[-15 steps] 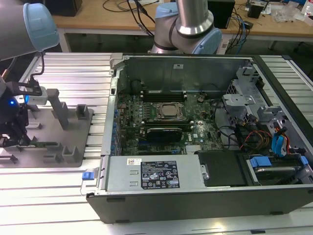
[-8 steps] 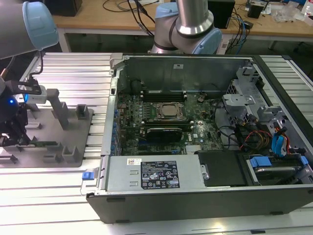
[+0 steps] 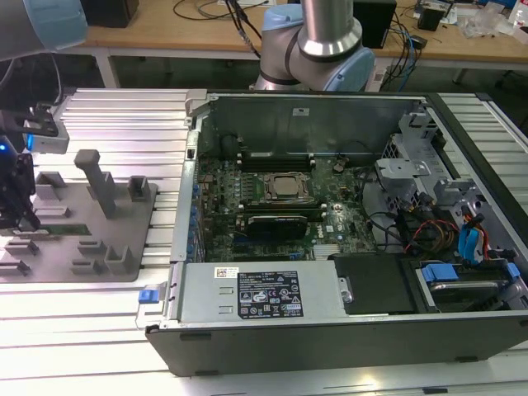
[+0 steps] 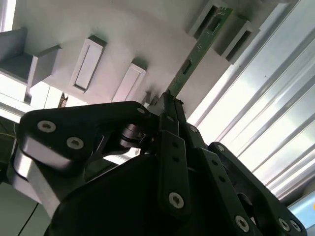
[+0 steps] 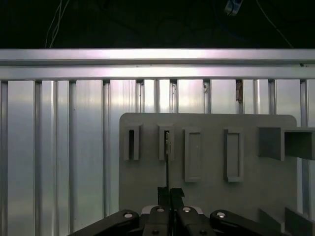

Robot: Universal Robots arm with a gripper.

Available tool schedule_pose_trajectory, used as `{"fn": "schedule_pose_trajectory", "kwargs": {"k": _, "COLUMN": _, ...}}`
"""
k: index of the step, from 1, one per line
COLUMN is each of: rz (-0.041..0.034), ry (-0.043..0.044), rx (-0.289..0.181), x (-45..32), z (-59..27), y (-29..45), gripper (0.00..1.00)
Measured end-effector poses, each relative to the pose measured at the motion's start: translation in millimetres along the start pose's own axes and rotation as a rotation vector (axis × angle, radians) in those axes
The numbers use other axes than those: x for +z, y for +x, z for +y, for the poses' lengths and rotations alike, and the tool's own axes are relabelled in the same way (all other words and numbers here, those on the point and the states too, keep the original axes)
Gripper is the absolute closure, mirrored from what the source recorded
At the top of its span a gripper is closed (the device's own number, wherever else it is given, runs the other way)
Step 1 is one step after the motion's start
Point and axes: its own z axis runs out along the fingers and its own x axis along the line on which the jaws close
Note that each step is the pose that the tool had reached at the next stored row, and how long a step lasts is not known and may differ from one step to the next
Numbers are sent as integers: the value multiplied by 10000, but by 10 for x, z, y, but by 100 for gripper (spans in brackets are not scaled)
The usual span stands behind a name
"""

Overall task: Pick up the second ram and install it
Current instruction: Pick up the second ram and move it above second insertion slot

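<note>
second ram [image 4: 197, 49], thin green stick, on edge in gray holder [image 4: 147, 29]

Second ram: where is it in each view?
Exterior view: the second ram is the green strip on the grey fixture tray, at the exterior view's left, by the gripper.
Second wrist view: a green stick reaching from the gripper to a tray slot.
First wrist view: a thin edge-on line over the tray.
Shared landmark: the slotted tray.

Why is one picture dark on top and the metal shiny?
First wrist view: the room beyond the ribbed metal table is dark, yet its rail glares. Second wrist view: ribs shine white beside the second ram. Exterior view: bright reflections on the table's front.
</note>
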Motion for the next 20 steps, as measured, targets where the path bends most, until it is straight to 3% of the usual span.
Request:
{"fn": "schedule_pose_trajectory", "kwargs": {"k": 4, "rz": 0, "ry": 1, "rx": 0, "x": -154, "z": 2, "y": -3, "gripper": 91}}
{"fn": "schedule_pose_trajectory", "kwargs": {"k": 8, "rz": 0, "ry": 0, "rx": -1, "x": -394, "z": 8, "y": -10, "gripper": 91}}
{"fn": "schedule_pose_trajectory", "kwargs": {"k": 10, "rz": 0, "ry": 1, "rx": -1, "x": -449, "z": 9, "y": -11, "gripper": 91}}
{"fn": "schedule_pose_trajectory", "kwargs": {"k": 12, "rz": 0, "ry": 0, "rx": 0, "x": -581, "z": 13, "y": -17, "gripper": 91}}
{"fn": "schedule_pose_trajectory", "kwargs": {"k": 16, "rz": -1, "ry": 1, "rx": 0, "x": -665, "z": 17, "y": -27, "gripper": 91}}
{"fn": "schedule_pose_trajectory", "kwargs": {"k": 20, "rz": 1, "ry": 1, "rx": 0, "x": -812, "z": 18, "y": -38, "gripper": 91}}
